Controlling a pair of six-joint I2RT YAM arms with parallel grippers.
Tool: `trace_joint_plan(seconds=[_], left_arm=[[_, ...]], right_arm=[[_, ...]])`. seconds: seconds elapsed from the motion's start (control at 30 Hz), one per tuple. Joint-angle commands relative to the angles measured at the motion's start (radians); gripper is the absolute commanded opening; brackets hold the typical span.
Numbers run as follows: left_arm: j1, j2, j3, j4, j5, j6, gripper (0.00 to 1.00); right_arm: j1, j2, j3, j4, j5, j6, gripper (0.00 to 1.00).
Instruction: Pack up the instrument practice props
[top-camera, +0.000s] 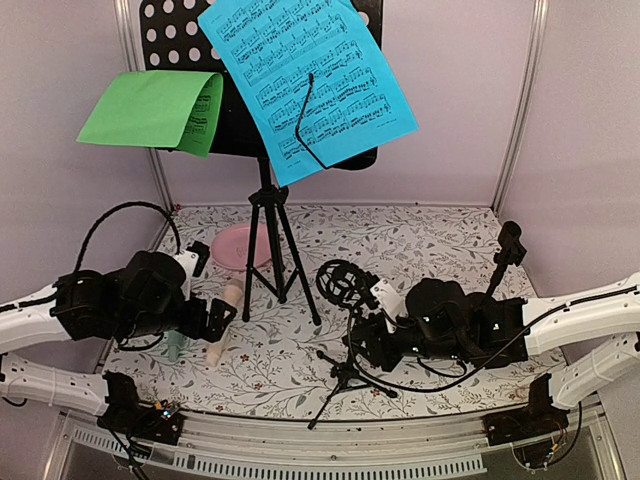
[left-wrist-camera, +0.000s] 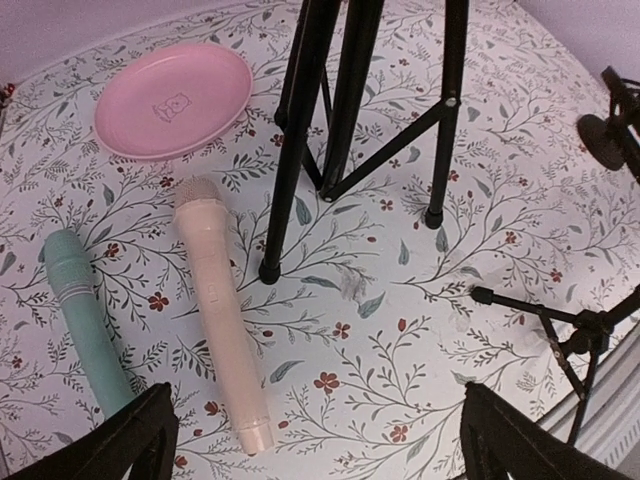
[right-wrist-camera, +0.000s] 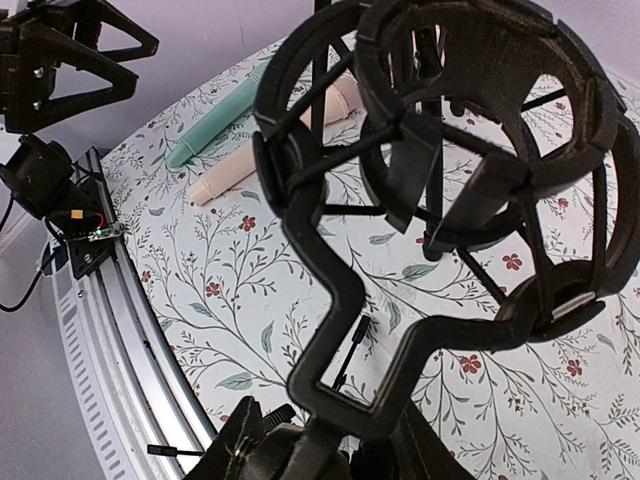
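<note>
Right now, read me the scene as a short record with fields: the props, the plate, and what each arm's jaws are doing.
music desk: upright on tripod legs, blue sheet and green sheet on it
microphones: peach microphone and mint-green microphone lying side by side on the table
pink plate: on the table beyond them
left gripper: jaws wide open, holding nothing
right gripper: jaws around the small microphone tripod's stem; grip unclear

No words or numbers are reading clearly. The blue sheet (top-camera: 290, 60) and green sheet (top-camera: 150, 105) are showing printed music staves; the pink plate (left-wrist-camera: 210, 75) is carrying a small bear outline.
</note>
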Motion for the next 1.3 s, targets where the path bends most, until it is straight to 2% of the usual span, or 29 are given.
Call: trace_joint_plan(seconds=[0.0, 0.17, 0.33, 0.7, 0.87, 0.93, 1.07, 1.27], left_arm=[[-0.017, -0.108, -0.03, 0.045, 0.039, 0.025, 0.99], [-0.016, -0.196, -0.049, 0.064, 0.024, 0.016, 0.99], [-0.017, -0.241, -0.054, 0.069, 0.02, 0.004, 0.99], [-0.017, -0.233, -0.048, 0.066, 0.04, -0.005, 0.99], [-0.018, -0.241, -0.049, 0.064, 0.038, -0.005, 0.99], [-0.018, -0.242, -0.049, 0.064, 0.037, -0.006, 0.99], [-0.018, -0.233, -0.049, 0.064, 0.04, -0.004, 0.99], [-0.019, -0.224, -0.045, 0.064, 0.04, -0.004, 0.99]], right_arm=[[0.004, -0.007, 0.003, 0.023, 0.057, 0.016, 0.22], [0.004, 0.007, 0.032, -0.022, 0.154, -0.017, 0.22], [-0.009, 0.028, 0.046, -0.047, 0.377, -0.071, 0.25], [-0.374, 0.105, 0.102, -0.035, 0.383, -0.158, 0.25], [-0.447, 0.159, 0.114, 0.013, 0.389, -0.19, 0.26], [-0.448, 0.175, 0.114, 0.016, 0.376, -0.187, 0.29], [-0.449, 0.181, 0.105, 0.006, 0.343, -0.173, 0.51], [-0.448, 0.146, 0.105, -0.021, 0.297, -0.156, 0.62]])
